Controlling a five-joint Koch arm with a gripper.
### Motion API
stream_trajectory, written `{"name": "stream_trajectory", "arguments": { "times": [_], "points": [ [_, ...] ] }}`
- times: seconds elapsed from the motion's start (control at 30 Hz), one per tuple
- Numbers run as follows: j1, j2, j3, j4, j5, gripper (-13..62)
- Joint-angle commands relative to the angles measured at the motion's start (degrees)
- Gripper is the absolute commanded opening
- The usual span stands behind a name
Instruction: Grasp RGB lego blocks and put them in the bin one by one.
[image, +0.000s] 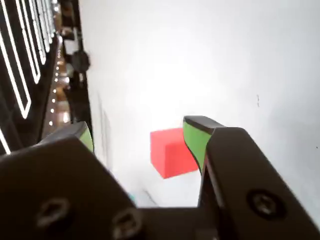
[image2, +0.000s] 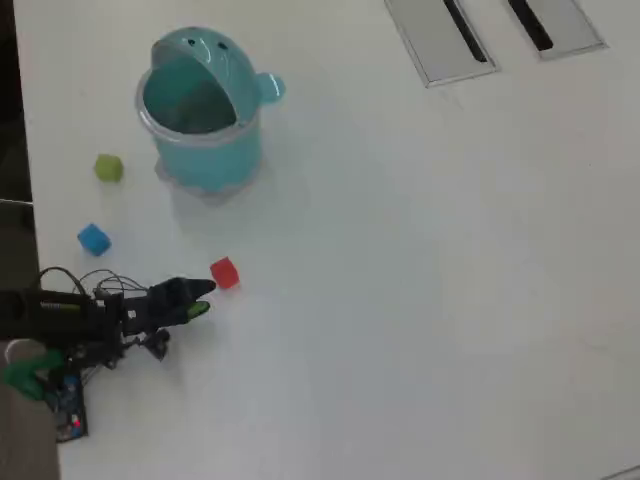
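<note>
In the wrist view, the red lego block (image: 170, 152) lies on the white table just ahead of my gripper (image: 140, 129). The gripper is open, with green-padded jaws wide apart, and the right jaw covers the block's right edge. From overhead, the gripper (image2: 203, 298) sits just below and left of the red block (image2: 224, 272) and holds nothing. The blue block (image2: 93, 239) and the yellow-green block (image2: 109, 168) lie further left. The teal bin (image2: 245, 145) stands upright at upper left with its lid flipped open.
Two recessed metal panels with dark slots (image2: 440, 35) (image2: 555, 25) sit at the table's top right. The table's left edge runs beside a dark strip. The arm's body, cables and a small circuit board (image2: 70, 415) occupy the lower left.
</note>
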Motion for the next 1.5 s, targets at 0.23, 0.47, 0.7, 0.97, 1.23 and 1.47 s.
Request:
{"name": "stream_trajectory", "arguments": {
  "times": [0.23,0.47,0.7,0.97,1.23,1.47],
  "points": [
    [0.09,3.78,4.04,-11.95,-13.01,33.1],
    [-2.29,3.87,3.25,-22.5,-18.46,33.1],
    [-6.94,3.87,2.11,-28.92,-32.96,33.0],
    [-14.24,3.87,-2.64,-28.74,-46.85,31.9],
    [-21.88,3.78,-3.16,-29.62,-65.92,31.2],
    [-23.03,3.78,-5.19,-22.94,-74.27,31.5]
  ]
}}
